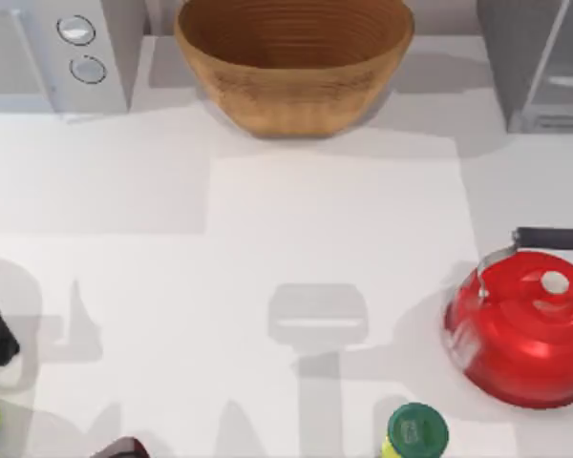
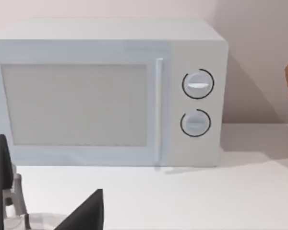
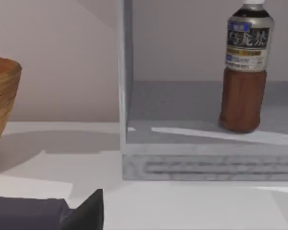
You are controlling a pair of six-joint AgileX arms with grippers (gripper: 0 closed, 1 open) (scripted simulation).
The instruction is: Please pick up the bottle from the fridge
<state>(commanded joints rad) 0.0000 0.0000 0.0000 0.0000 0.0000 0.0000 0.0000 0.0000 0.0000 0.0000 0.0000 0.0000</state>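
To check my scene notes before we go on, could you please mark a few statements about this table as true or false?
1. The bottle stands upright inside the fridge. True.
2. The kettle is blue. False: it is red, with a dark handle.
3. The wooden bowl stands at the back of the table, between the microwave and the fridge. True.
4. The green-lidded container sits inside the bowl. False: it stands on the table at the near edge, left of the kettle.
5. The microwave's door hangs wide open. False: in the left wrist view it is shut.
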